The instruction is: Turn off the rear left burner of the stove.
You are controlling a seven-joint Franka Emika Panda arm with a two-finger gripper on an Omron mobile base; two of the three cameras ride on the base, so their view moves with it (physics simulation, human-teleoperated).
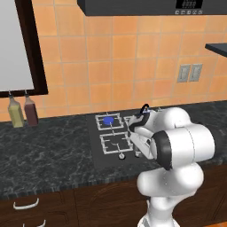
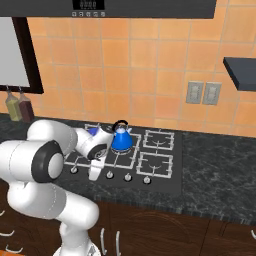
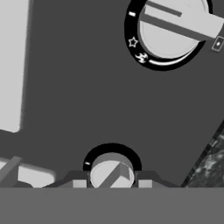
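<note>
The stove (image 1: pixel 98 155) is a black glass cooktop set into the dark counter. Its rear left burner (image 1: pixel 108 119) shows a bright-blue disc in its grate; in the right base view a bit of that blue burner (image 2: pixel 92 131) peeks out behind my wrist. My gripper (image 2: pixel 95 174) points down at the row of silver knobs, over the second knob from the left. In the hand view this knob (image 3: pixel 111 171) sits between my fingertips (image 3: pixel 79 183), its bar turned diagonally. My gripper (image 3: pixel 111 183) is open, with small gaps on both sides of the knob.
A blue kettle (image 2: pixel 121 140) with a black handle stands on a middle grate just behind my hand. Another knob (image 3: pixel 175 26) lies further along the row. Two bottles (image 1: pixel 23 111) stand on the counter at the far left. Pale grate bars (image 3: pixel 11 65) run beside the knobs.
</note>
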